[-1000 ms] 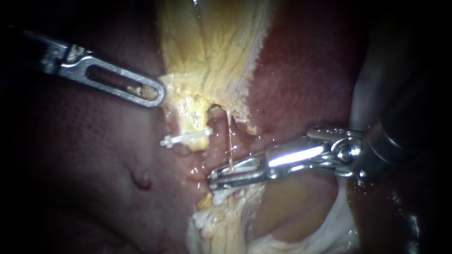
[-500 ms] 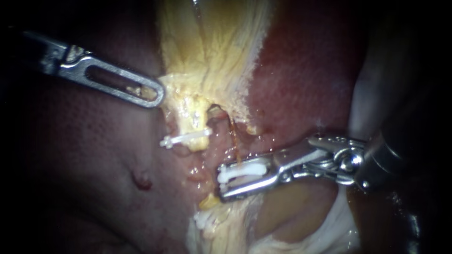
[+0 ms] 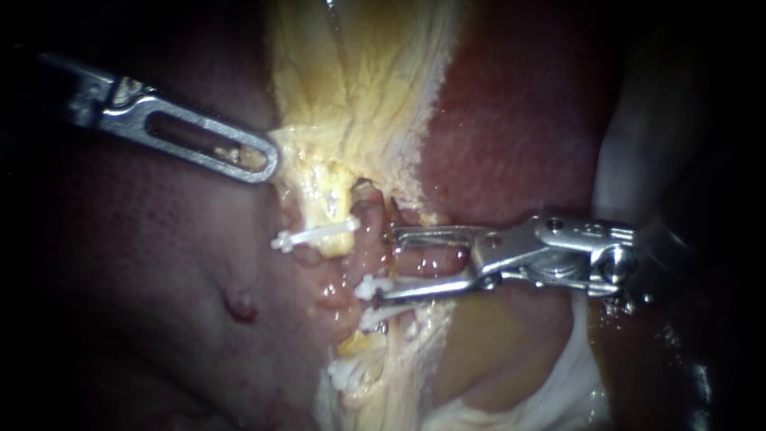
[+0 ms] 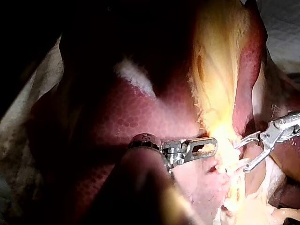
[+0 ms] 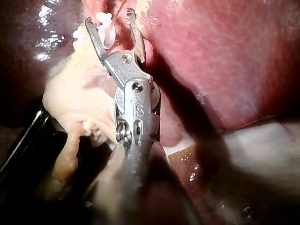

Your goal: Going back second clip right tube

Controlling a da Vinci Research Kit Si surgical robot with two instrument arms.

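- R instrument (image 3: 387,263): jaws apart, gripping nothing; pink tube (image 3: 369,235) between them.
- White clip (image 3: 368,286) by one jaw tip.
- L instrument (image 3: 259,160): jaws clamped on yellow tissue (image 3: 319,160).

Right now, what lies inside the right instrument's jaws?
Pink tissue fills the right instrument's open jaws; a white clip sits at one jaw's tip. What the clip grips is covered.

Glossy liver (image 3: 519,120), bright metal right instrument (image 3: 383,263), white plastic clip (image 3: 315,234)

Close endoscope and two arm-mounted wrist cameras, all on the liver (image 3: 519,120).
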